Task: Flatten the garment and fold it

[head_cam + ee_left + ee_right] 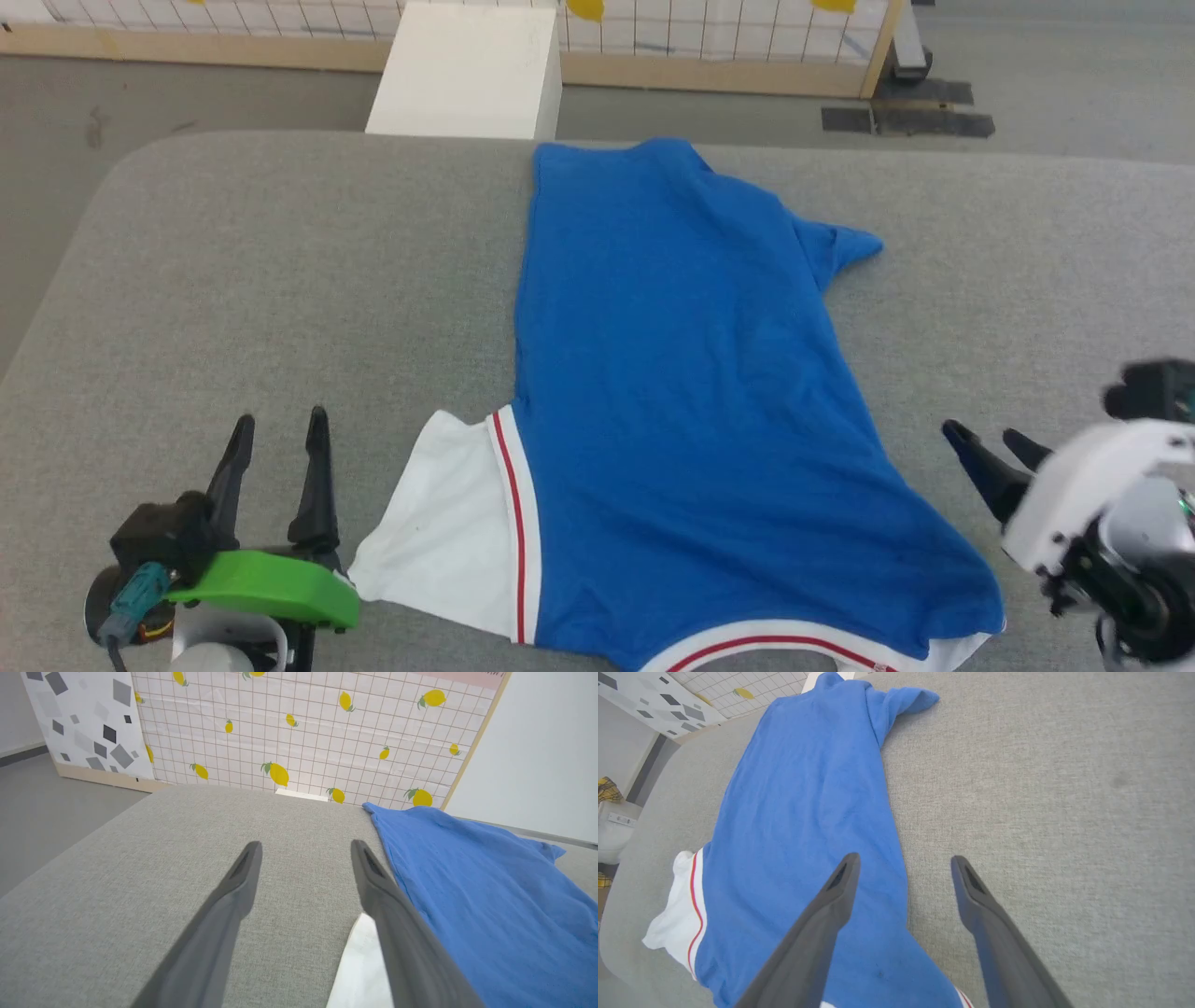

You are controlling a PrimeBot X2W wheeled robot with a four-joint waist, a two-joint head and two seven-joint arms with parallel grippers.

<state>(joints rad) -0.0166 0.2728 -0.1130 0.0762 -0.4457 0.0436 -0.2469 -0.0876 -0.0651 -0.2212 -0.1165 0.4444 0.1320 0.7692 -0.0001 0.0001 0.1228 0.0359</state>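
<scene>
Head view: one blue T-shirt (672, 373) lies lengthwise on the grey fabric-covered worktop (280, 261), its striped neck trim towards the robot and its hem at the far edge. One white sleeve (448, 532) with red stripe trim spreads out on the left, and one small blue flap (845, 245) pokes out on the far right. The left gripper (282, 417) sits just beside the sleeve, apart from the cloth. The right gripper (980, 431) is near the shirt's right edge. One white box (467, 70) stands beyond the worktop.

Left wrist view: the left gripper (306, 844) has its two fingers spread wide and empty over bare worktop. The white sleeve (359, 961) and the blue T-shirt (467, 882) lie to their right, before one lemon-print panel (303, 732).

Right wrist view: the right gripper (905, 857) is likewise wide and empty, straddling the edge of the blue T-shirt (808, 812).

The cloth looks light, soft and limp. It should drag and wrinkle rather than slide stiffly. A pinch at an edge or corner, such as the sleeve tip, shoulder or hem corner, would likely hold best.
</scene>
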